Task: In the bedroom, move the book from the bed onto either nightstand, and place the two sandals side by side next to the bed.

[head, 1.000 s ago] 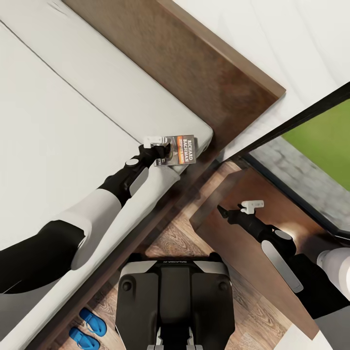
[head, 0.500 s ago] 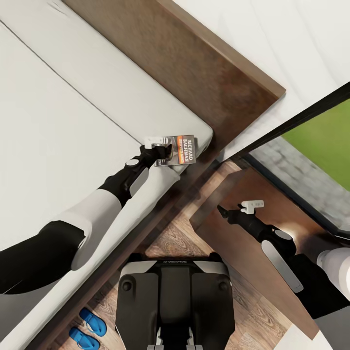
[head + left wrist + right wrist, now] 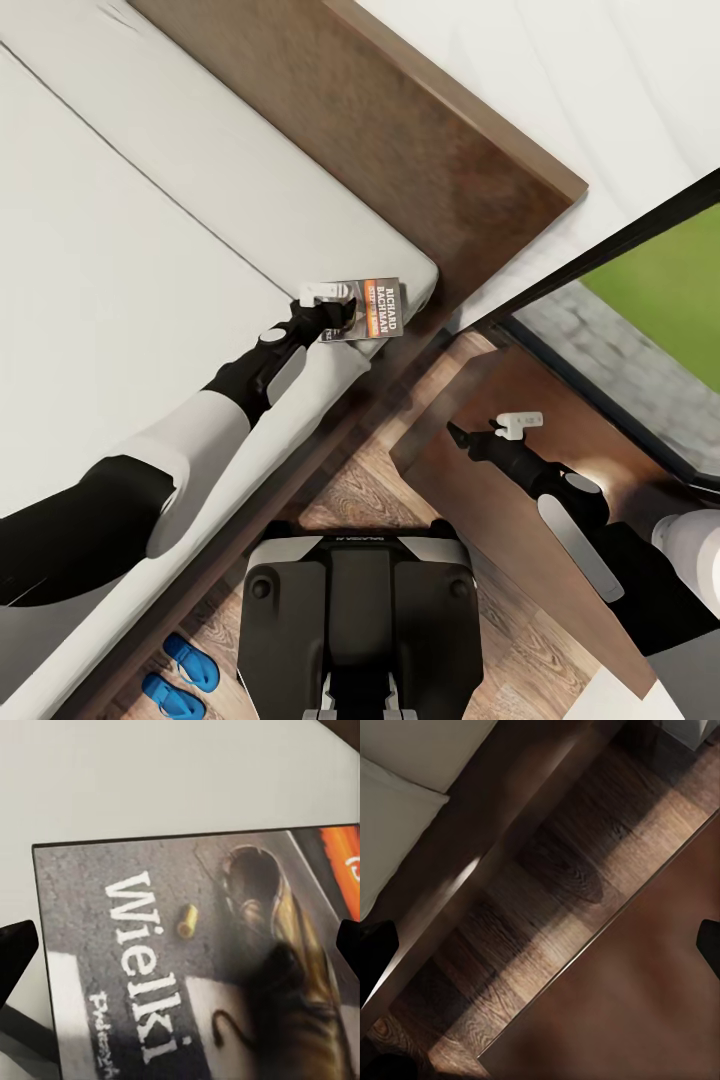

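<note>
Left gripper (image 3: 335, 308): fingers spread wide either side of the book's edge, not clamped.
Book (image 3: 375, 309): flat on the mattress corner of the bed (image 3: 150, 230).
Right gripper (image 3: 480, 432): spread apart, empty, over the nightstand (image 3: 520, 540).
Sandals (image 3: 180, 675): on the floor beside the bed.

I see the book (image 3: 377, 309) lying flat on the bed (image 3: 150, 230) near its corner; two sandals (image 3: 180, 677) sit together on the floor (image 3: 360, 490).

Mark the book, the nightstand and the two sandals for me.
book (image 3: 378, 308): head view, on the orange-banded cover.
nightstand (image 3: 480, 505): head view, on its bare glossy top.
two sandals (image 3: 192, 661): head view, on the blue sole nearer the bed.
</note>
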